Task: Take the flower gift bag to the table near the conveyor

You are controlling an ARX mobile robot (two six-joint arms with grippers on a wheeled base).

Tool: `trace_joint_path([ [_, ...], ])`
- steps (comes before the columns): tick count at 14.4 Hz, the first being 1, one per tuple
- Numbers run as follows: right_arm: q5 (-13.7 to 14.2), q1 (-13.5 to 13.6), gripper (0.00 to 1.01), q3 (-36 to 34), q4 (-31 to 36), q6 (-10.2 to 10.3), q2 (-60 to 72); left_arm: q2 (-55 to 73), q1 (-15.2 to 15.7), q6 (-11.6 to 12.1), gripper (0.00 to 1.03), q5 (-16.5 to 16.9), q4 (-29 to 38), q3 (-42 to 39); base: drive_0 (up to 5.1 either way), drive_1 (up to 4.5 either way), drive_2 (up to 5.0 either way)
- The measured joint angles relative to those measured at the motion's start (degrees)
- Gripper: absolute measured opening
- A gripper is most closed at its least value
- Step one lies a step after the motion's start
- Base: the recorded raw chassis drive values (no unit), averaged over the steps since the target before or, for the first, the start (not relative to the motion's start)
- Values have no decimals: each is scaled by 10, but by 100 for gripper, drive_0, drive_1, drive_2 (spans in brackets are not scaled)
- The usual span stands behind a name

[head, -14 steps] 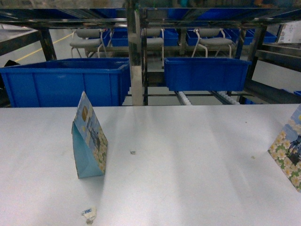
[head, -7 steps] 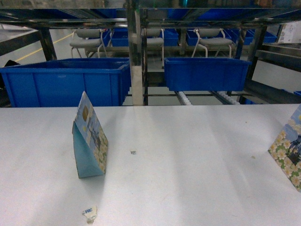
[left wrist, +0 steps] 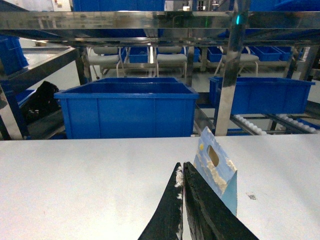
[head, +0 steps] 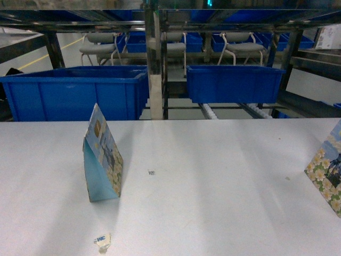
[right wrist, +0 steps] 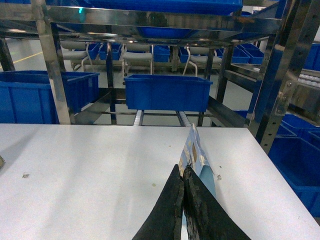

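Head view: the flower gift bag (head: 102,156) stands upright on the table (head: 213,181), well short of the conveyor (head: 154,58) behind it. A second flowered bag (head: 326,173) sits far right of it, a paper scrap (head: 101,241) just in front of the first. Blue bins (head: 74,96) rest on the conveyor.

Left wrist view: the left gripper (left wrist: 182,172), jaws pressed together and empty, lies just left of the bag.

Right wrist view: the right gripper (right wrist: 182,175), jaws together, sits by the second bag; whether it pinches that bag cannot be told.

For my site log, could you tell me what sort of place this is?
Probably a warehouse or factory packing station: a steel roller conveyor carrying blue bins, behind a white table.
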Motion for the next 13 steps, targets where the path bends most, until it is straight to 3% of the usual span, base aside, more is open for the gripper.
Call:
trace_joint_path([
  [3,0,0,2,-9,-11,0,-22,-51,-4,0,2,6,-37,-16,0,0,0],
  [4,0,0,2,-22,-100,0,-128,-87,-4,0,2,6,-44,-36,0,0,0],
  [9,0,0,2,-22,-102,0,-129,-192,-4,0,2,6,-142,-36,0,0,0],
  [13,0,0,2,-22,-102,0,-129,-224,-4,0,2,6,-173,-36,0,0,0],
])
